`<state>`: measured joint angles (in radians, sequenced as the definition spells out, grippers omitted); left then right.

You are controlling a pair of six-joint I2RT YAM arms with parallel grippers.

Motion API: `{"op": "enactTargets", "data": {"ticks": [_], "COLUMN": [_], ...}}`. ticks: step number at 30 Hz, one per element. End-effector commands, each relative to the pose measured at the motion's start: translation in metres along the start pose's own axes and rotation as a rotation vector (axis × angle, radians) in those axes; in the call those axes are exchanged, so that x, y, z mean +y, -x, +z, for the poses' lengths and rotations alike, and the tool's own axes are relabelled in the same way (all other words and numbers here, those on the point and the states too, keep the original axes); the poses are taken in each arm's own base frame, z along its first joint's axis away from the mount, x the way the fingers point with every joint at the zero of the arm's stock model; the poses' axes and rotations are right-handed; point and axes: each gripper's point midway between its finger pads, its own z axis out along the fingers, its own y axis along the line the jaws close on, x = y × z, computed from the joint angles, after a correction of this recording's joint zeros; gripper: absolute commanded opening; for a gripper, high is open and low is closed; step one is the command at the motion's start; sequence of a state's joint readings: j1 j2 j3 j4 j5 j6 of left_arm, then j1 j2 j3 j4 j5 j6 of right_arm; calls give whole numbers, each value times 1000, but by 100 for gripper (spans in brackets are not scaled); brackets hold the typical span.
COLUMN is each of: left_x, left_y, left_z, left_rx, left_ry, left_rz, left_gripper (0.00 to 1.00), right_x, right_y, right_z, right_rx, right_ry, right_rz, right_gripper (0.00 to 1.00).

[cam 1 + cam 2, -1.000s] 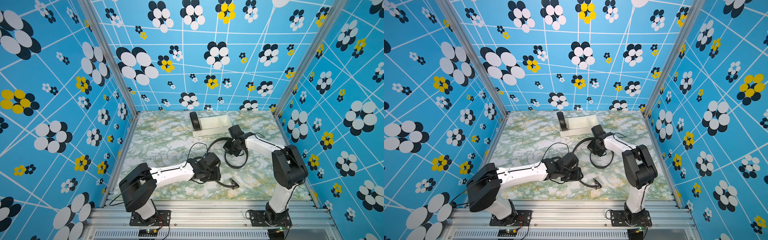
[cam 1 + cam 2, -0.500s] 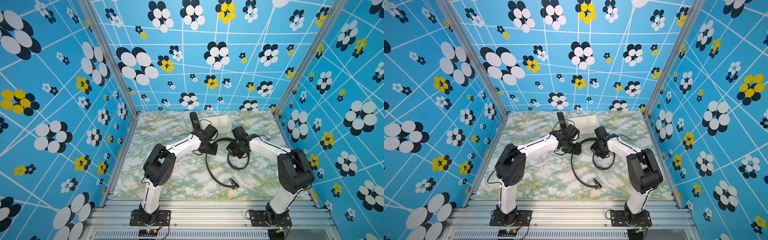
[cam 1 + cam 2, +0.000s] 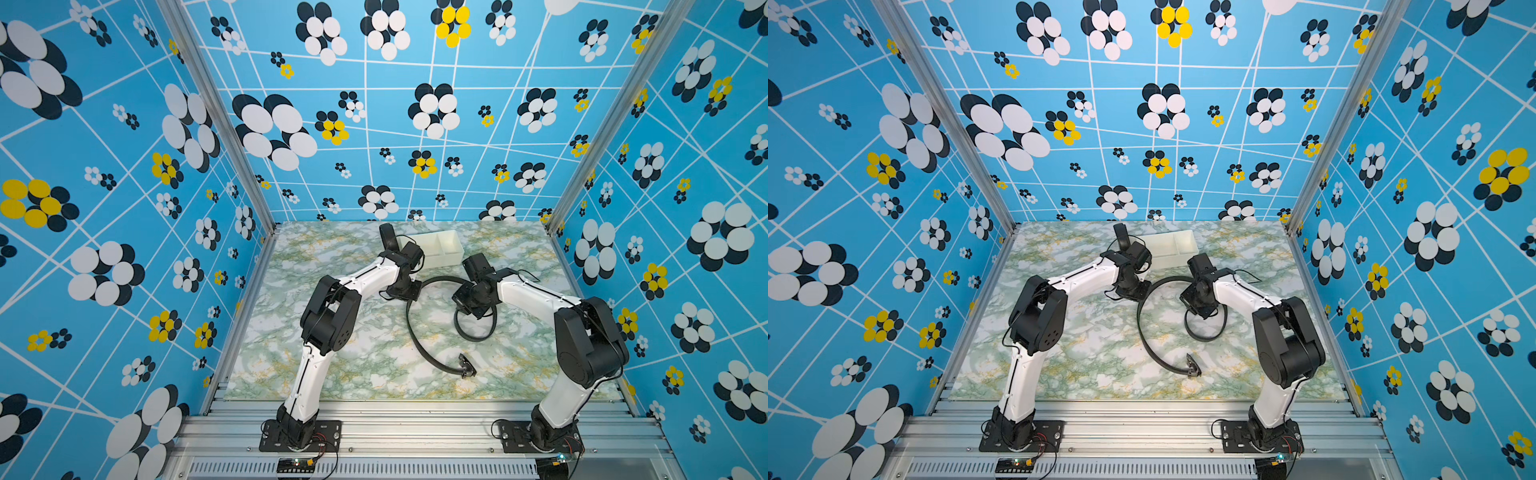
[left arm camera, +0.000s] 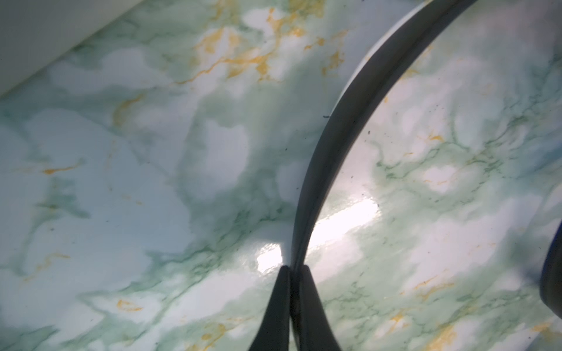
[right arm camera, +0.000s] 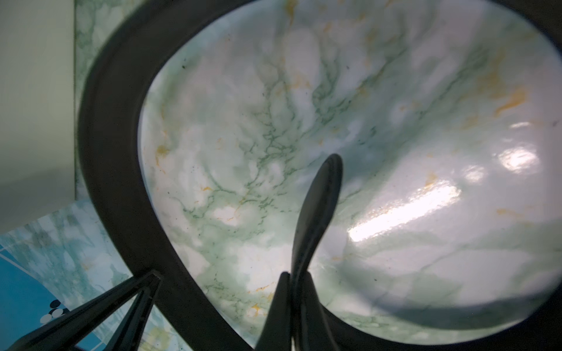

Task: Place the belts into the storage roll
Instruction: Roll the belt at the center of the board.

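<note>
A long black belt [image 3: 417,341] lies unrolled on the marble table, curving from a small loop [image 3: 478,332] round to its buckle [image 3: 467,369] near the front. My left gripper [image 4: 294,268] is shut on the strap's upper arc, just in front of the storage roll [image 3: 451,245], an off-white divided tray at the back. My right gripper [image 5: 294,273] is shut on the belt's tip [image 5: 322,197], inside the loop. In both top views a second belt, a tight black coil [image 3: 387,236], stands at the tray's left end; I cannot tell whether it is inside.
Blue flowered walls enclose the table on three sides. In a top view the two wrists [image 3: 1133,286] [image 3: 1200,299] hang close together over the middle. The tray wall [image 4: 30,30] lies near the left gripper. A metal rail [image 3: 415,419] borders the front.
The left arm swung from the front middle back to the belt near the tray, then its jaws shut on the strap. The right gripper shifted slightly, still gripping the belt tip.
</note>
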<state>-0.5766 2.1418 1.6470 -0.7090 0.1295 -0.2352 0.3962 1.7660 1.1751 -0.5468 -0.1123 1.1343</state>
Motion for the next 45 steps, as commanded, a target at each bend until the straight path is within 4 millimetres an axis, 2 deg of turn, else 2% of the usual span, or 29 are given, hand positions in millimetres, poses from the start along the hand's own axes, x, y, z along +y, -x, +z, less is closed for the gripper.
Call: {"op": "enactTargets", "data": {"ticks": [1,6,8,12,15,17,19,23,25,27,31,35,45], "left_x": [35,53,48,25,10,2,3,7,1,-14,-50,-75,-94], "left_y": [-57,-129,-153,-176,-184,-183,-179,-152,-139,-119,-94,-84,-75], "left_z": [-17,-44,-53,-57,-47,-44,-51,-94,-110,-117,-102,-70,-29], "left_rx": [90,113,83,-11,-44,-50,-60,-184,-227,-263,-240,-177,-105], "left_ry": [37,70,46,-7,-51,-70,-50,4,-15,-73,-162,-208,-252], "left_rz": [-91,-231,-334,-476,-546,-554,-535,-458,-431,-378,-283,-210,-158], "left_gripper": [7,6,6,9,12,19,21,37,39,39,39,39,41], "right_x": [27,68,80,97,101,96,82,63,57,53,45,37,41], "right_y": [-1,-16,-26,-52,-70,-78,-86,-86,-84,-83,-83,-82,-80], "right_z": [0,17,26,42,49,51,51,40,34,29,22,28,28], "right_rx": [-8,29,45,79,87,73,57,-26,-56,-70,-91,-93,-93], "right_ry": [26,53,56,80,95,102,82,94,94,110,136,190,230], "right_rz": [-5,-61,-72,-49,-4,59,131,273,326,388,480,593,615], "right_gripper": [0,0,0,0,0,0,0,0,0,0,0,0,0]}}
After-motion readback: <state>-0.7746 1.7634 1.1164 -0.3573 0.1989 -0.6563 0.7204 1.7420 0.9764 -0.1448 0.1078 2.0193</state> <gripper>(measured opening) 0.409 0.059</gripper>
